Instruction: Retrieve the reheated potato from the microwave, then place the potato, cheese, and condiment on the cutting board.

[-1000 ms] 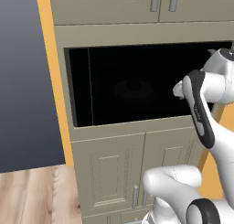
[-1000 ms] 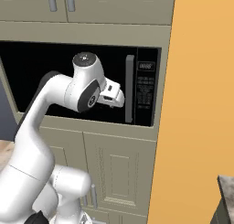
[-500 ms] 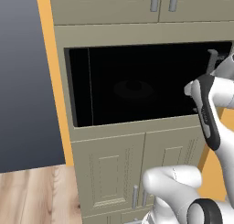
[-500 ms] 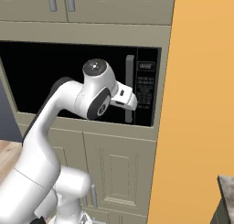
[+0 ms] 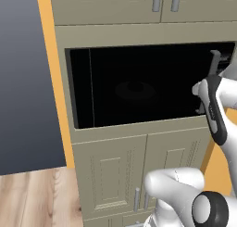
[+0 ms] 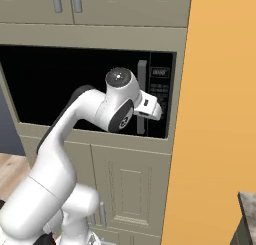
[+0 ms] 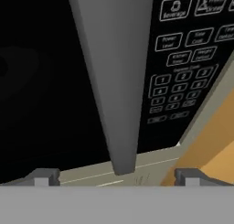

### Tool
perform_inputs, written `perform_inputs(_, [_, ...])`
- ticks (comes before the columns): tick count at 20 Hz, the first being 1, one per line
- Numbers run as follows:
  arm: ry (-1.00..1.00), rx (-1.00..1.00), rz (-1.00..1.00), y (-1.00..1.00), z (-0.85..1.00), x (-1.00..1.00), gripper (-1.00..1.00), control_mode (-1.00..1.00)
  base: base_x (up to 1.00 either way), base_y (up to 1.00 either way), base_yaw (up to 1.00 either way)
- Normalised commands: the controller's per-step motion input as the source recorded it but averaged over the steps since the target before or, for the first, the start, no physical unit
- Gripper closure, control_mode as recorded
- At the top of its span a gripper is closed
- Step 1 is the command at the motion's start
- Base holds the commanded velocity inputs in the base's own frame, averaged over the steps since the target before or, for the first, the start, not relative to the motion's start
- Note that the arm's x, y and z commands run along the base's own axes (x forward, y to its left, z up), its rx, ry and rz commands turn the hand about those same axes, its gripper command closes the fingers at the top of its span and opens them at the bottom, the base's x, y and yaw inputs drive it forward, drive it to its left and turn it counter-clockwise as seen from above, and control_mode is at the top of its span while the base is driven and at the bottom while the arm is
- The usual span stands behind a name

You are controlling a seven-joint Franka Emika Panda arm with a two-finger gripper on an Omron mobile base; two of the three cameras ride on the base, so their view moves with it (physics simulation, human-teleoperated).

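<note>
Hand view looks straight at the microwave (image 7: 50, 81), whose grey bar handle (image 7: 116, 77) runs up the middle of the picture and passes between the two dark fingertips (image 7: 43, 176) of the gripper (image 7: 116, 179); the jaws stand wide, one tip on each side of the bar and neither touching it, with nothing held. To the handle's right sits the black button panel (image 7: 183, 72); its top keys carry small white words that look like "Beverage", "Frozen", "Power Level" and "Cook Time", though they are too blurred to read with certainty, and a number pad lies below them. Behind the dark glass a faint round shape shows, too dim to say what it is; the potato cannot be made out. Right base view shows the arm (image 6: 75, 124) rising from the lower left, bending at a raised elbow and reaching rightward so the hand (image 6: 147, 105) sits at the handle, roughly level, near the door's right edge. Left base view has the forearm (image 5: 214, 108) upright before the microwave's right end, above the beige cabinet doors (image 5: 139, 170).
</note>
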Motion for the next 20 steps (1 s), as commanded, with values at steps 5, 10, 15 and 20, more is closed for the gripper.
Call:
perform_inputs(5, [-0.01, 0.00, 0.00, -0.09, 0.00, 0.39, -1.00, -1.00, 0.00, 0.00, 0.00])
perform_inputs(10, [-0.06, 0.00, 0.00, -0.09, 0.00, 0.22, -1.00, -1.00, 0.00, 0.00, 0.00])
perform_inputs(15, [-0.13, 0.00, 0.00, 0.00, 0.00, 0.13, -1.00, -1.00, 0.00, 0.00, 0.00])
perform_inputs(20, [-0.13, 0.00, 0.00, 0.00, 0.00, 0.34, -1.00, -1.00, 0.00, 0.00, 0.00])
